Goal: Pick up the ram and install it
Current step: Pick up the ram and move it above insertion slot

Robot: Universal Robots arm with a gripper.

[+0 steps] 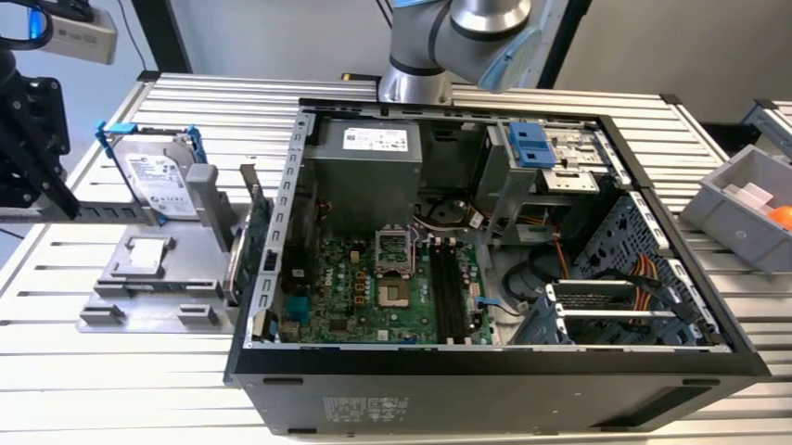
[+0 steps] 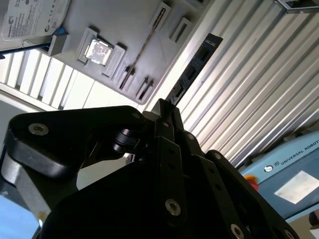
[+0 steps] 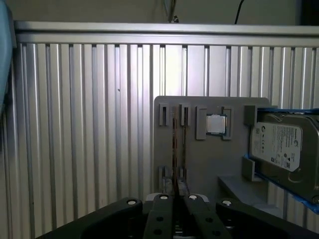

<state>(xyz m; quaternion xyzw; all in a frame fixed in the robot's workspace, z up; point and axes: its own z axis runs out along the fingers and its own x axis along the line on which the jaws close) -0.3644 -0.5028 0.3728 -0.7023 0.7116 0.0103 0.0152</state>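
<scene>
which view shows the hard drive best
The exterior view: the hard drive stands nearly whole in its blue frame. The first wrist view cuts off part of the drive; the second wrist view catches one corner.

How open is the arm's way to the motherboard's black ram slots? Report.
Probably yes: the case lies open, the slots sit bare, and the cables lie to the exterior view's right. The jaws grip the ram.
</scene>
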